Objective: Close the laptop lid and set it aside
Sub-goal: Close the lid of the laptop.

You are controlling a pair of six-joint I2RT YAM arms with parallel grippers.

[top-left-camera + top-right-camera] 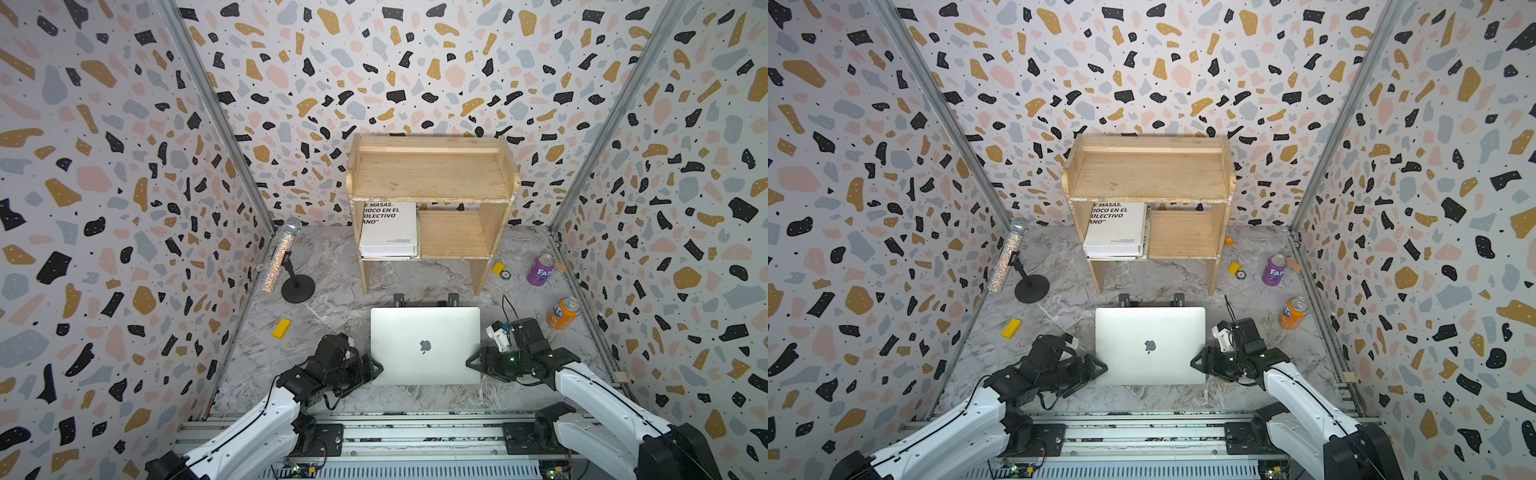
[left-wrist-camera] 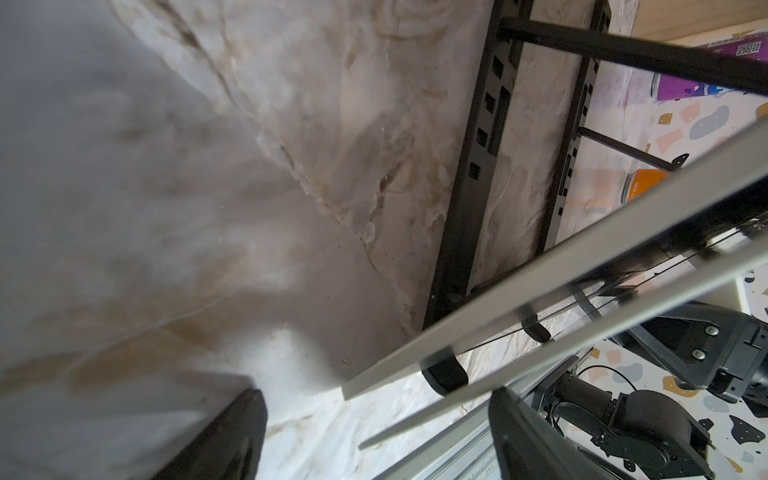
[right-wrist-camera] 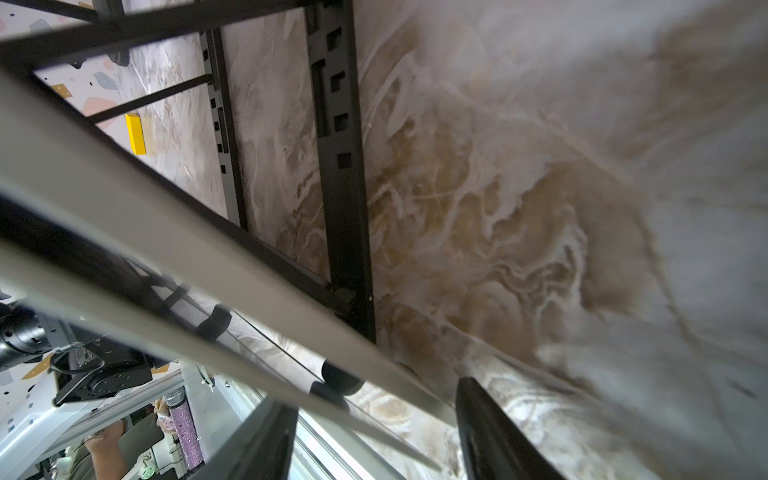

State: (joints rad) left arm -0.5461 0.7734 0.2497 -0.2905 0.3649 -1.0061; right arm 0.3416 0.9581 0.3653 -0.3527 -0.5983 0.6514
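**Two arms flank a nearly shut laptop [image 1: 424, 332]**

The left arm [image 1: 270, 415] and right arm [image 1: 602, 399] reach in nearest me, the left jaws at the laptop's left edge, the right jaws at its right. Both pairs stand spread, a thin silver edge between each. The laptop lid [image 1: 1150, 324] is mostly down, logo up. The laptop sits raised on a black stand [image 2: 469, 187] mid-desk [image 1: 332, 291], just before the wooden shelf [image 1: 432, 174].

Yellow block [image 1: 281, 328] left of the left tool [image 1: 376, 365], glitter microphone [image 1: 281, 257] on black stand [image 1: 298, 287] farther beyond, wooden shelf [image 1: 432, 174] holding white book [image 1: 388, 228] well ahead, orange can [image 1: 563, 313] beyond the right tool [image 1: 471, 361], purple can [image 1: 540, 270] and small yellow block [image 1: 498, 267] farther back.
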